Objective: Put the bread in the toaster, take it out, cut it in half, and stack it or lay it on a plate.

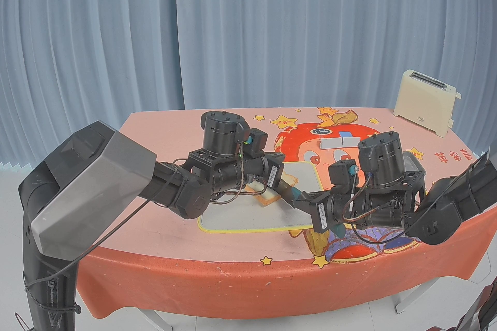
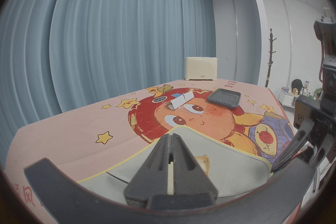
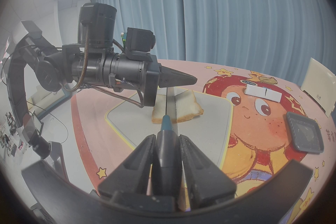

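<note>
On the mat (image 3: 213,123), knife (image 3: 167,125) across bread (image 3: 188,105)

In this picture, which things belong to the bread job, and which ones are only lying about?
For the job:
bread slice, knife, cutting mat, toaster, black tray, likely serving as the plate.

Only lying about:
white folded card, coat stand.

A: Any legible print?
B: None. Red characters (image 1: 455,156) on the tablecloth (image 1: 171,140), well away from the right gripper (image 3: 167,139) fingers clamping the knife (image 3: 166,119): too small to read. Small mark on the toaster (image 1: 424,102) side: same.
A: Stickers?
B: White sticker (image 1: 273,176) just behind the left gripper (image 2: 171,137) fingers; print blurred.
</note>
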